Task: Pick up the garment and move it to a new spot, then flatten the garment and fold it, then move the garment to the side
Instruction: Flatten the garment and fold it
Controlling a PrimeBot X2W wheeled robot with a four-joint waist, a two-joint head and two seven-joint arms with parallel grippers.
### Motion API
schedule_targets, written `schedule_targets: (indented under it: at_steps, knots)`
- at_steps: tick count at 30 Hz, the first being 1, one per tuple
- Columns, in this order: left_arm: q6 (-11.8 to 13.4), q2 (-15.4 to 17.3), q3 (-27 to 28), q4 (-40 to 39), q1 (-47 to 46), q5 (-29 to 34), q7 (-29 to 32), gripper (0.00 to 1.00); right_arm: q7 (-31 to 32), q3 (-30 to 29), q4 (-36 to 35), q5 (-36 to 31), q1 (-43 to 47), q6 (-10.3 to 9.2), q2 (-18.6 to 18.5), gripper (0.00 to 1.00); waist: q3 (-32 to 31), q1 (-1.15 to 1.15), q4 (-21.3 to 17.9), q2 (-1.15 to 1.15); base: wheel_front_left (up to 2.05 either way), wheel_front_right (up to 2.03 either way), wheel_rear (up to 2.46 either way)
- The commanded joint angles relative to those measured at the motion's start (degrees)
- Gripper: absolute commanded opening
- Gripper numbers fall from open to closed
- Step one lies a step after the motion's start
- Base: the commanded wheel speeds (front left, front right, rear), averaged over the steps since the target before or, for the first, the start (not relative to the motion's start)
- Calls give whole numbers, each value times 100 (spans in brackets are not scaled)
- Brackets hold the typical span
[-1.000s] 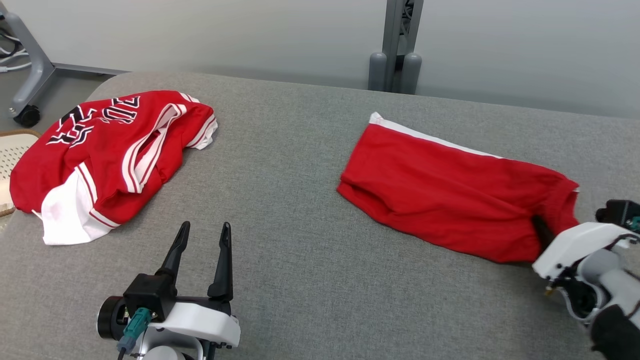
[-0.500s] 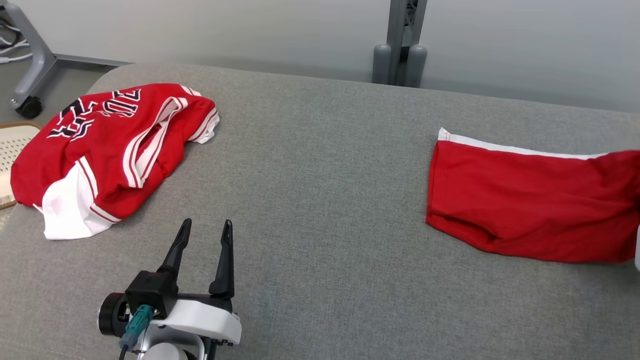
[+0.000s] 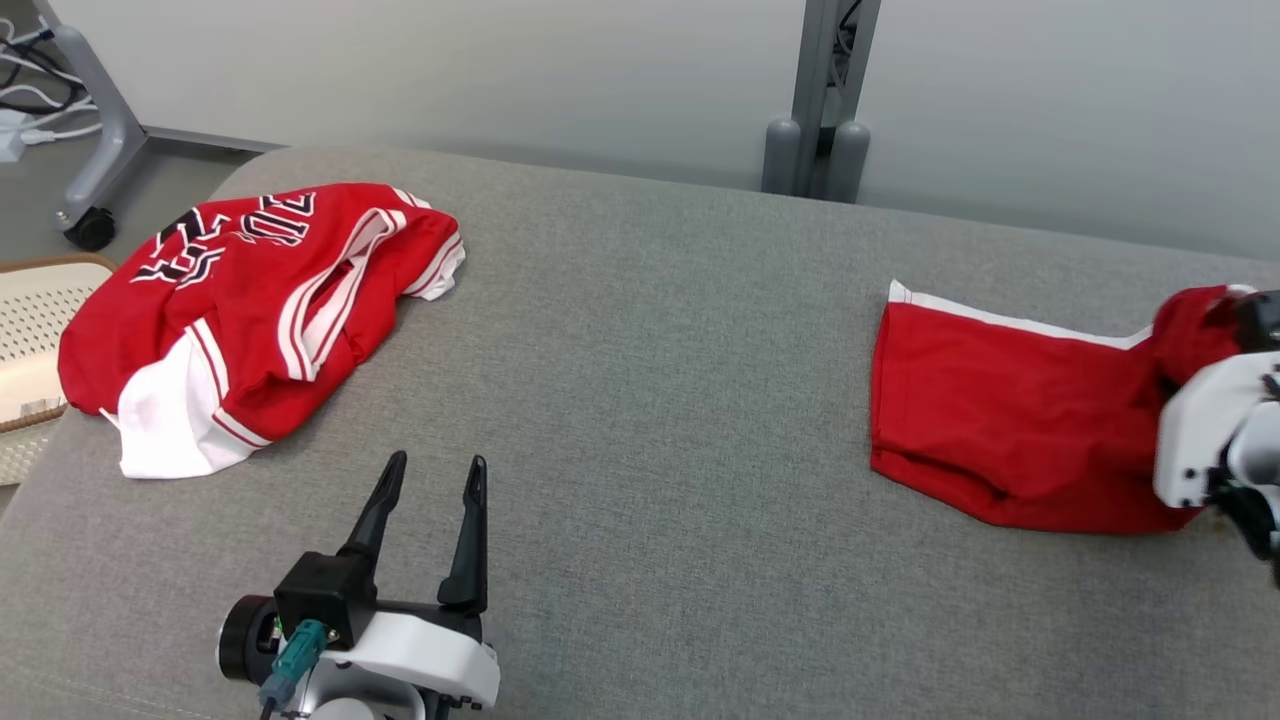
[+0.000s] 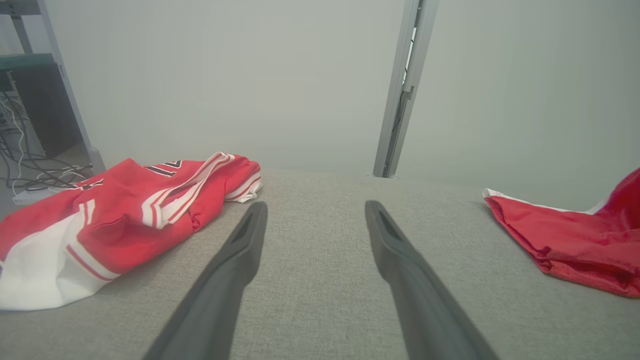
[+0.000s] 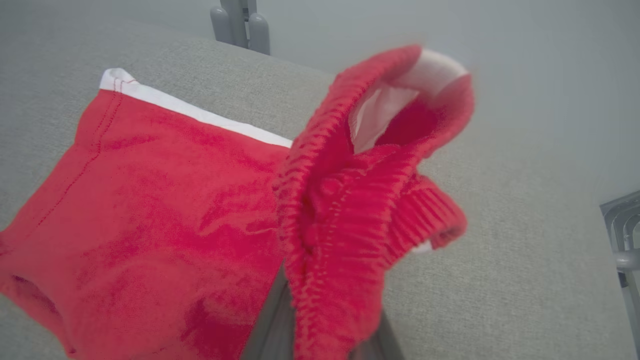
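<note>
The garment (image 3: 1000,420), red shorts with a white side stripe, lies at the right of the grey padded table (image 3: 640,400). Its leg end rests flat while the elastic waistband is lifted and bunched. My right gripper (image 3: 1185,375) is shut on that waistband at the view's right edge. In the right wrist view the ribbed waistband (image 5: 340,210) drapes over the grey fingers (image 5: 270,325) and hides their tips. My left gripper (image 3: 436,465) hovers low over the table's front left, open and holding nothing. In the left wrist view, bare table shows between the left gripper's (image 4: 316,210) spread fingers.
A crumpled red and white jersey (image 3: 250,310) with black lettering lies at the table's far left. A pale woven basket (image 3: 30,330) sits off the left edge beside a wheeled grey stand leg (image 3: 90,225). A grey post (image 3: 820,100) rises behind the table.
My right gripper has dragged the garment rightwards across the table and raised its waistband. The head camera has shifted a little. The left gripper has stayed put and open.
</note>
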Motion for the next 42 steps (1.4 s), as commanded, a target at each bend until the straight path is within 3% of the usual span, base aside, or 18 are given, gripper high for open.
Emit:
schedule_targets:
  at_steps: [1,7,13,21,30,31,32,42]
  knots:
    - [19,20,-18,12,48,-47,-5,100,137,-87,-161,185,18,2,151,0,-111,0,20,0,0,0,0]
    - [33,20,-120,-15,126,-148,-5,100,669,-362,-611,776,18,2,352,0,-180,0,125,0,0,0,0]
    - [73,17,-155,-32,107,-211,-5,100,900,-531,-636,1083,-95,2,477,0,-6,0,410,0,0,0,0]
    - [131,18,-259,-72,-46,-351,-5,100,978,-645,-427,1238,-204,2,599,0,320,0,793,0,0,0,0]
    - [187,17,-381,-96,-106,-414,-4,100,871,-592,-292,1210,-174,2,661,0,483,0,922,0,0,0,0]
    - [189,18,-385,-93,-120,-421,-4,100,836,-552,-265,1158,-192,2,676,38,499,0,922,0,0,0,0]
    - [203,18,-388,-94,-143,-431,-4,100,836,-545,-244,1169,-196,2,695,100,511,0,920,0,0,0,0]
    - [205,19,-378,23,-124,-392,-4,100,913,-555,-324,1308,-251,2,834,100,296,0,777,0,0,0,0]
